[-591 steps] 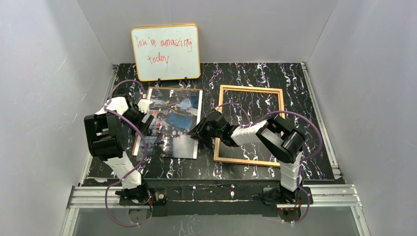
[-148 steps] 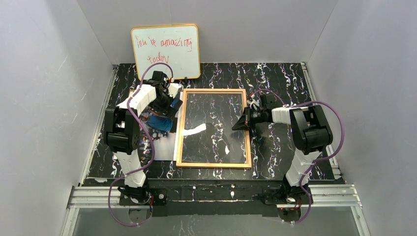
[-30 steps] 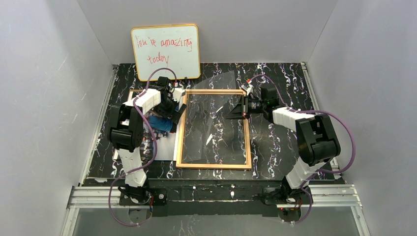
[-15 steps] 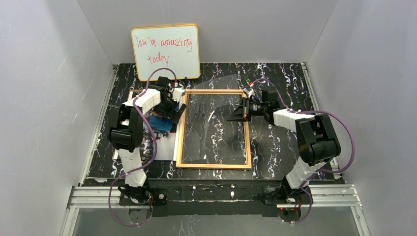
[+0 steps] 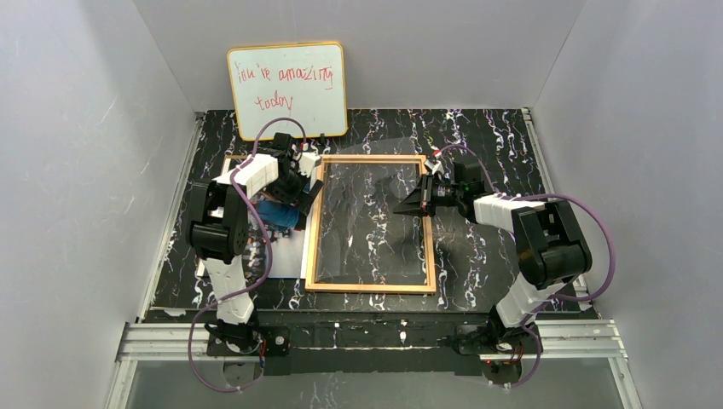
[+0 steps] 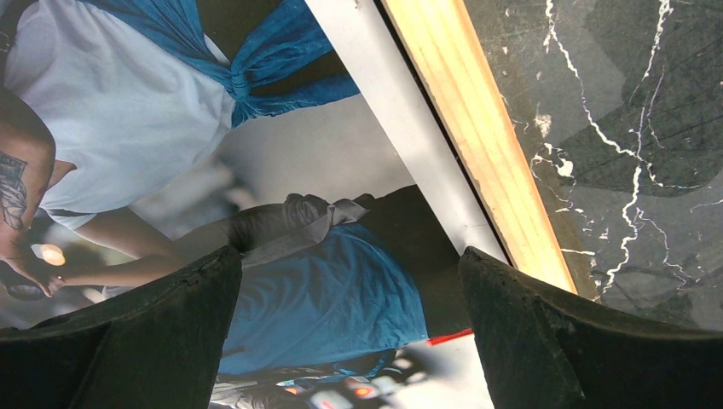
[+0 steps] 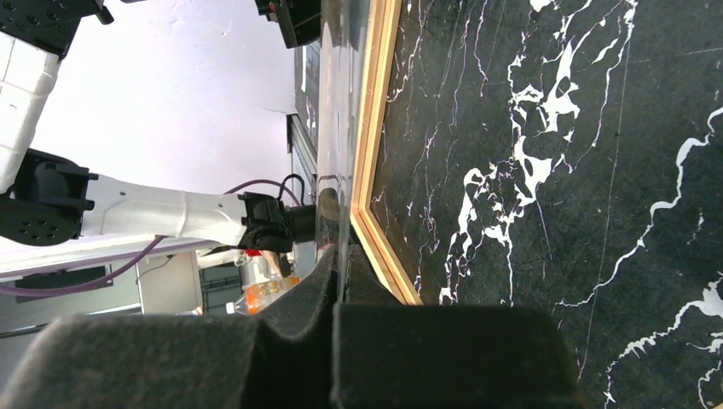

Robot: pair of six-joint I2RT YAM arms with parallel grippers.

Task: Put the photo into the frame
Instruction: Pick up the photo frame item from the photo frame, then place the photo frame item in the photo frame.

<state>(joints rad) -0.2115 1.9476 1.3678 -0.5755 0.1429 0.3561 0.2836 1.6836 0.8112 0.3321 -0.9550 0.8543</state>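
The right pincer (image 7: 339,266) is pressed together on one edge of the clear pane (image 7: 334,128), a thin sheet seen edge-on running straight out from between its pads. Just beside the pinch lies the right rail of the frame (image 7: 379,102), flat on the black marbled table (image 7: 554,170). The pane is tilted up off the frame. Across the frame from this pincer, the left pincer (image 6: 348,256) hangs low with its fingers spread wide apart and nothing between them. Under its gap and one finger lies the photo (image 6: 128,111), face up on the table, its white edge just beside the frame's left rail, which runs toward the other finger. Beyond the left pincer a whiteboard (image 5: 288,89) leans at the back wall.
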